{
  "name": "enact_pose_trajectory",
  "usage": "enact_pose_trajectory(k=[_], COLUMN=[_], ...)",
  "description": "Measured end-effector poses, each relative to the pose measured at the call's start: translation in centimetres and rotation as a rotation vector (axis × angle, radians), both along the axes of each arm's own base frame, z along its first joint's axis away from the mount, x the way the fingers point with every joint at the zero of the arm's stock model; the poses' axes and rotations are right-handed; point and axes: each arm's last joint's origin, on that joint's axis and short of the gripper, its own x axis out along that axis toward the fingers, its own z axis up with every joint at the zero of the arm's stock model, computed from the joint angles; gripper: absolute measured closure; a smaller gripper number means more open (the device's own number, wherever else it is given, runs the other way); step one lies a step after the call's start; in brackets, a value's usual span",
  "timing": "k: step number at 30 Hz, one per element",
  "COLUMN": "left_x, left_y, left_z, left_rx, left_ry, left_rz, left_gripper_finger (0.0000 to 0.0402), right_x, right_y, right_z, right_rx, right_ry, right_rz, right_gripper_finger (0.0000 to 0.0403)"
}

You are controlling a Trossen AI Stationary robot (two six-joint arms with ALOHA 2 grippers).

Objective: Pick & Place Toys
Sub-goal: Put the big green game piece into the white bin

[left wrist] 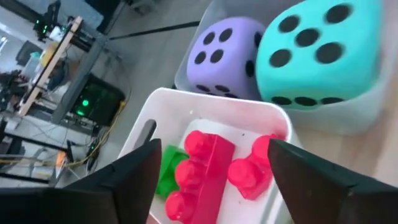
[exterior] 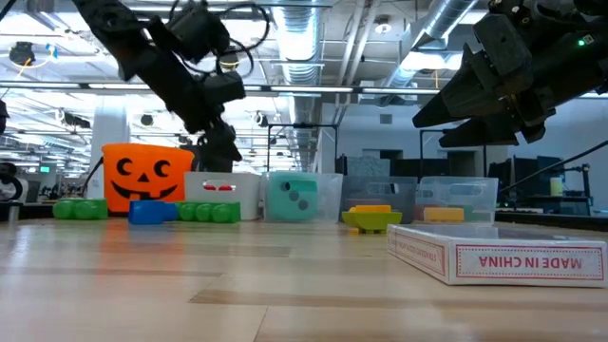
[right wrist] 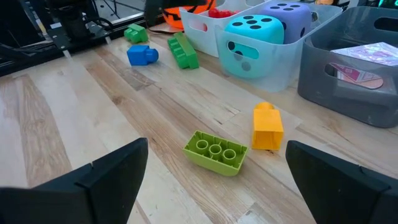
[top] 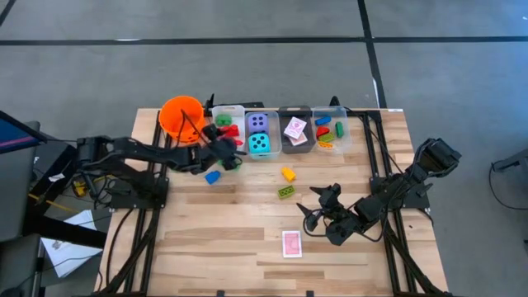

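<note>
Two red bricks lie in the first clear bin beside a green one; the left gripper hangs just above them, fingers spread wide and empty. Teal die and purple die fill the neighbouring bin. The right gripper waits wide open over the table, near a lime brick

An orange bucket with a jack-o'-lantern face stands at the table's upper left. To its right, along the top edge, runs a row of four bins: two clear, then a dark grey one, then another clear one. Grey floor with dark lines fills the frame's top. Papers lie at lower left.
</note>
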Motion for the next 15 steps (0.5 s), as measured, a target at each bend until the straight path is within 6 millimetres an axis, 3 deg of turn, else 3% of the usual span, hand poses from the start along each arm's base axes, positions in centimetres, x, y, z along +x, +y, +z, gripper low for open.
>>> enact_pose_trajectory(k=[7,13,15], left_x=[-3.3,-8.9,-9.6], left_y=[-3.5,-4.7,-4.8], left_z=[3.4,5.8,6.0], left_rx=[-0.078,-0.399,-0.471], left_ry=[0.021,0.048,0.024], left_rz=[-0.149,0.016,0.025], left_gripper_finger=[0.0104,0.0104,0.0104], right_x=[0.0,0.2,0.3], right_y=[0.0,-0.4,-0.5], right_z=[0.0,0.0,0.0], right_rx=[0.000,0.000,0.002], right_ry=[0.000,-0.001,-0.002], right_rz=[-0.001,-0.018,-0.024], right_gripper_finger=[0.0029,0.0029,0.0029])
